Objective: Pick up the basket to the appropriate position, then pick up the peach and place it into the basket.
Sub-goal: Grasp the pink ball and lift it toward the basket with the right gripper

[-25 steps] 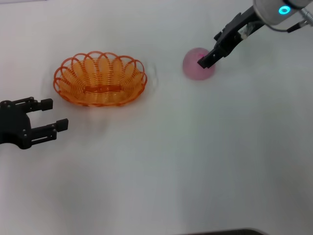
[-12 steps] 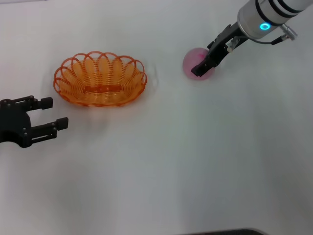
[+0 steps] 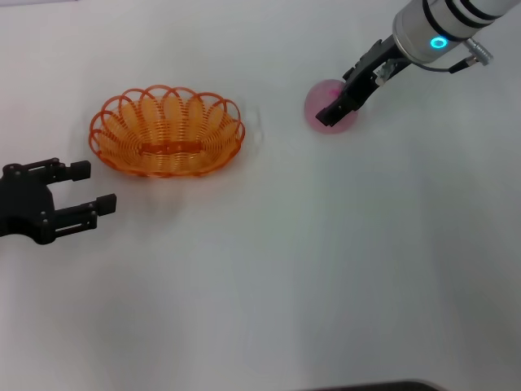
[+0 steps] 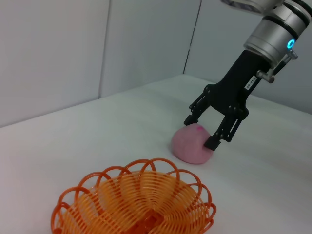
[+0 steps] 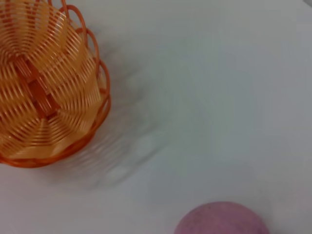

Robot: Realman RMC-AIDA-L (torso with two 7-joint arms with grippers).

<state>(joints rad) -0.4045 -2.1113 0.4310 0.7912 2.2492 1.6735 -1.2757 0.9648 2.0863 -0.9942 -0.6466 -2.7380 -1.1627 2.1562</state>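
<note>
Peach sits on the table, far right side, well apart from the basket. My right gripper is down over it, jaws spread, one finger on each side of the fruit. In the left wrist view the fingertips reach down around the peach's upper half; can't tell if the pads touch it yet. Peach resting on the table, not lifted. Right wrist view shows the peach just below the camera and the basket off to one side. Basket upright, nothing in it. My left gripper is parked near the basket, jaws apart, holding nothing.
</note>
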